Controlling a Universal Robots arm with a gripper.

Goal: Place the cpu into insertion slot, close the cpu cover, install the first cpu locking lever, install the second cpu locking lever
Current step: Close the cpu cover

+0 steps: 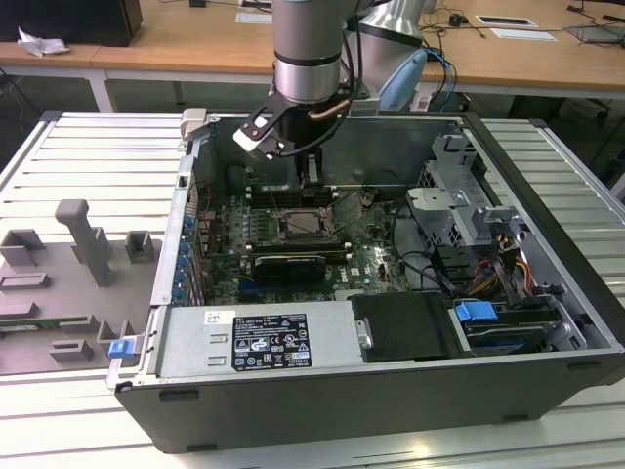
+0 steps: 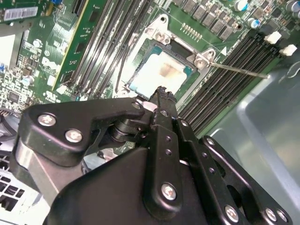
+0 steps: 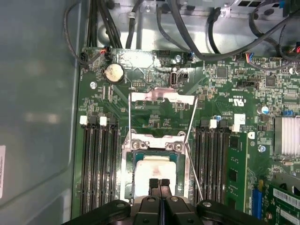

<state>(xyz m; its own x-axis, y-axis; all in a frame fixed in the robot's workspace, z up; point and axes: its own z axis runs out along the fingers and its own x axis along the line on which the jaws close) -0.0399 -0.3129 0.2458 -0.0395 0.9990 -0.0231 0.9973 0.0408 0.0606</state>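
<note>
A pale grey ribbed metal surface spans the exterior view, with grey moulded blocks at its left. Behind stand light brown wooden desks on white legs, carrying white papers.

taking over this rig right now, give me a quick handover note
End effector: shut, holding nothing, poised right over the cpu.
Cpu: lies in the insertion slot.
Cpu cover: appears raised open at the slot's right edge in the exterior view.
Locking lever: juts out to the side, unlatched.
Done: cpu placed.
Not done: cover closed, both levers installed.
</note>
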